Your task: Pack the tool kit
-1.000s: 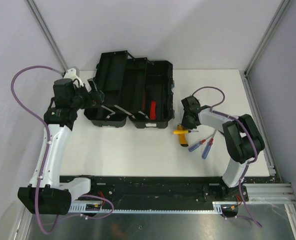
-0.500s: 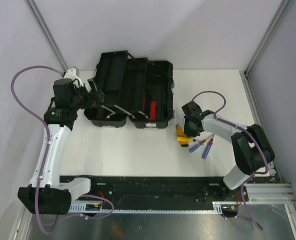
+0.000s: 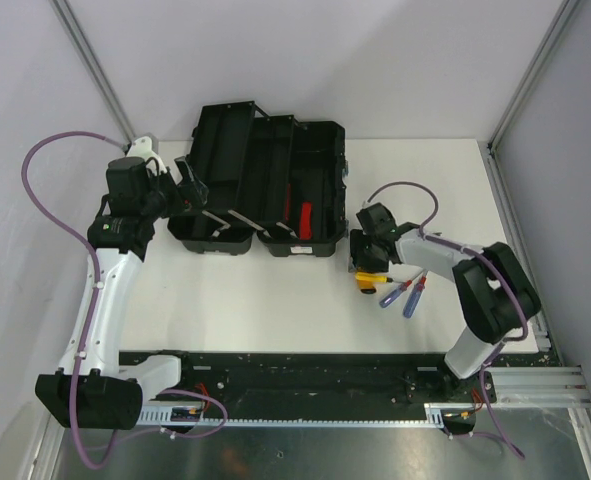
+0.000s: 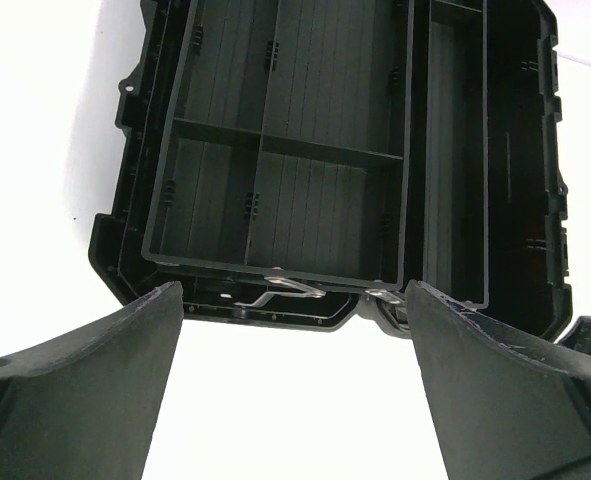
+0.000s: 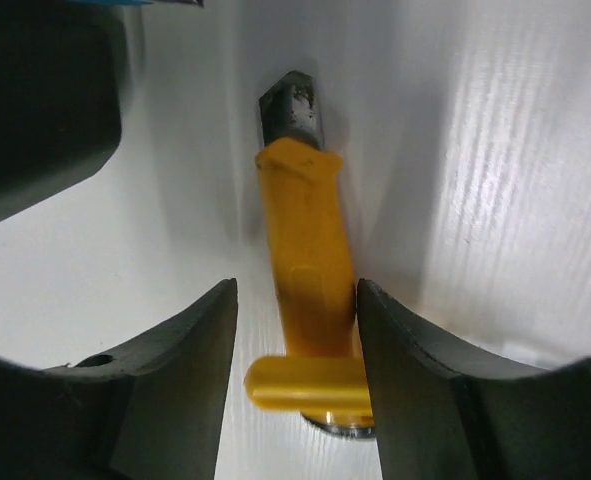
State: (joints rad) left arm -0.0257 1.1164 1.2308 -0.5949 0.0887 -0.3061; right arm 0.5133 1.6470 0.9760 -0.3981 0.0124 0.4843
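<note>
The black toolbox (image 3: pixel 265 190) stands open at the table's back, trays fanned out, with red-handled tools (image 3: pixel 305 217) inside. In the left wrist view its empty divided tray (image 4: pixel 275 150) lies ahead. My left gripper (image 3: pixel 190 192) is open and empty at the box's left end (image 4: pixel 295 296). My right gripper (image 3: pixel 365 263) is low over the yellow-handled screwdriver (image 3: pixel 365 283) right of the box. In the right wrist view the yellow handle (image 5: pixel 305 270) lies between the fingers of the right gripper (image 5: pixel 297 290). The right finger touches it and the left stands apart.
Two screwdrivers with blue and red handles (image 3: pixel 390 296) (image 3: pixel 411 300) lie on the white table just right of the yellow one. The toolbox's right wall (image 3: pixel 340 200) is close to the right gripper. Grey walls enclose the table.
My right gripper has moved left, over the yellow-handled screwdriver, which now lies between its fingers. The left arm has not moved.
</note>
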